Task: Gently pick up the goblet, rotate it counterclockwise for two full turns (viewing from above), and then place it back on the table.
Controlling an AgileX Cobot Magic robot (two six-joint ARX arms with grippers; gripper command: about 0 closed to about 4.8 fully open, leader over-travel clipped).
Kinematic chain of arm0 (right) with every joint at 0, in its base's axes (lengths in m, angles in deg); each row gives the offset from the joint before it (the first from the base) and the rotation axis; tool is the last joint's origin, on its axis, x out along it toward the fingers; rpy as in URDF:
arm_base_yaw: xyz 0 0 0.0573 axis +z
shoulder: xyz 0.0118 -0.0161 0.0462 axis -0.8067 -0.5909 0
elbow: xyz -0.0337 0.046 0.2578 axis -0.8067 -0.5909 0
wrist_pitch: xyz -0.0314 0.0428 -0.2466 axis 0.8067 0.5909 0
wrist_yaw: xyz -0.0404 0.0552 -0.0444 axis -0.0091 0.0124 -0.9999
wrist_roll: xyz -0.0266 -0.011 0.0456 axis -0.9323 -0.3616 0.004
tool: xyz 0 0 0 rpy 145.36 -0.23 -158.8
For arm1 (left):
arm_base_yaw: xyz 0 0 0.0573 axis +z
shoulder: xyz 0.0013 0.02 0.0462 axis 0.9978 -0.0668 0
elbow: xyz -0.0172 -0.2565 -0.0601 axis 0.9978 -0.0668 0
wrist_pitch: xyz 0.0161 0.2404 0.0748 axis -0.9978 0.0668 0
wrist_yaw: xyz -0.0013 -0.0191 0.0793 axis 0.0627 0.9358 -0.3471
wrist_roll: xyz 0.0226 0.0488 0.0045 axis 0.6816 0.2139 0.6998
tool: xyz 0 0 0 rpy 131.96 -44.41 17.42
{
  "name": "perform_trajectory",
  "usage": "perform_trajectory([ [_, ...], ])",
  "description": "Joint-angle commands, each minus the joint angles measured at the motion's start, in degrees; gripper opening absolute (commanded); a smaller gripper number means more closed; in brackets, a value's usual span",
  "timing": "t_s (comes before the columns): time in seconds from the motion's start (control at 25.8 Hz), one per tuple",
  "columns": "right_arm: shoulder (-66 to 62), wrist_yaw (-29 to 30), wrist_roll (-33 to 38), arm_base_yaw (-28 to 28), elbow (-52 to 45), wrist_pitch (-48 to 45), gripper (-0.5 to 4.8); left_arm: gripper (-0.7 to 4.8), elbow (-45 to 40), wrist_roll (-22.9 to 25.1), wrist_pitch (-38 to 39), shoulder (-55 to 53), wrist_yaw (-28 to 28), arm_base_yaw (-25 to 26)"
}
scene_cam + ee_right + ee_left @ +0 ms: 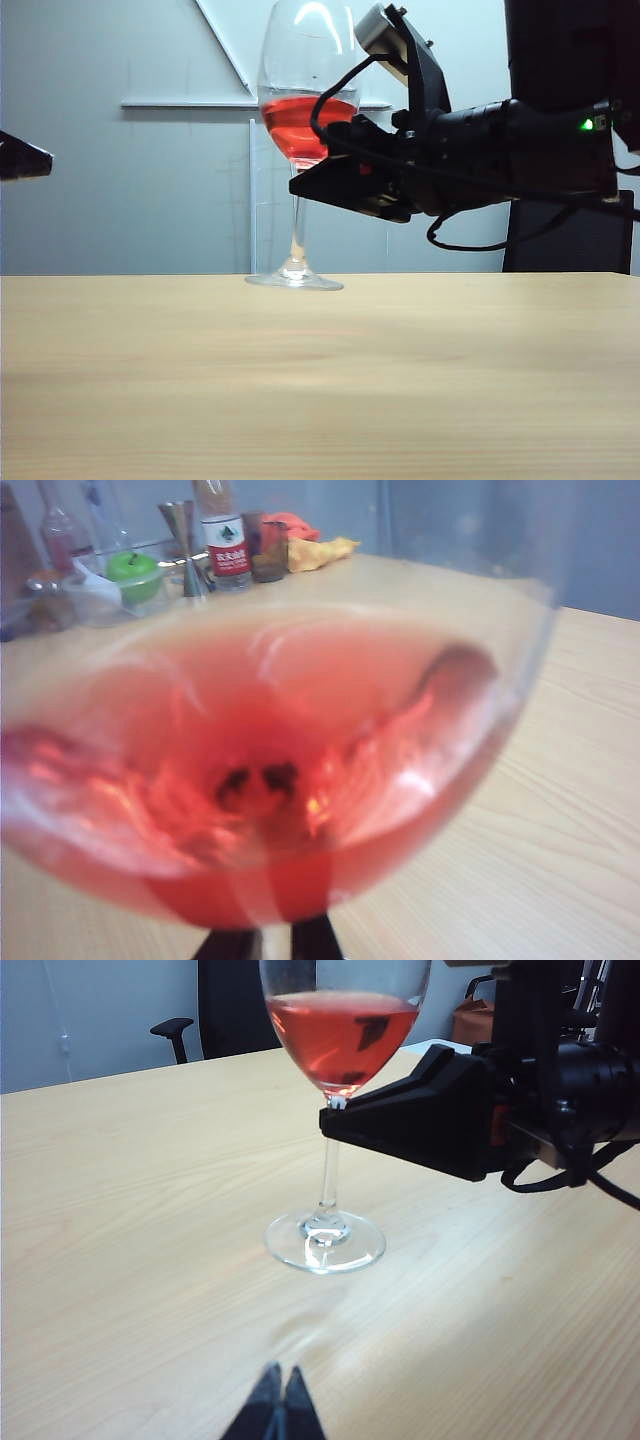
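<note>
The goblet (300,120) is a tall clear glass with red liquid in its bowl. It stands upright with its round foot (295,281) at the far part of the beige table (320,380); whether the foot touches the wood I cannot tell. My right gripper (300,185) reaches in from the right and is shut on the thin stem just under the bowl. The left wrist view shows that grip (335,1120) and the goblet's foot (325,1242). In the right wrist view the bowl (260,760) fills the frame above the right gripper (277,945). My left gripper (280,1385) is shut and empty, well short of the goblet, and shows at the left edge (40,160) of the exterior view.
Bottles (222,535), a metal jigger (185,545), a green apple (132,568) and a dark glass (266,550) crowd the table's far end in the right wrist view. A black chair (172,1032) stands beyond the table. A dark panel (570,60) rises behind the right arm.
</note>
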Motion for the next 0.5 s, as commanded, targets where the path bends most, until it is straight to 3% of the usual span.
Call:
perform_trajectory([
  [0.04,2.12,-1.2,-0.28,0.07,0.33,-0.33,-0.05,-0.05,0.22,0.0,-0.5,-0.11,0.07,-0.04],
  [0.5,5.09,-1.14,-2.58,0.09,0.33,4.22,-0.05,-0.05,0.22,0.0,-0.5,-0.11,0.09,-0.04],
])
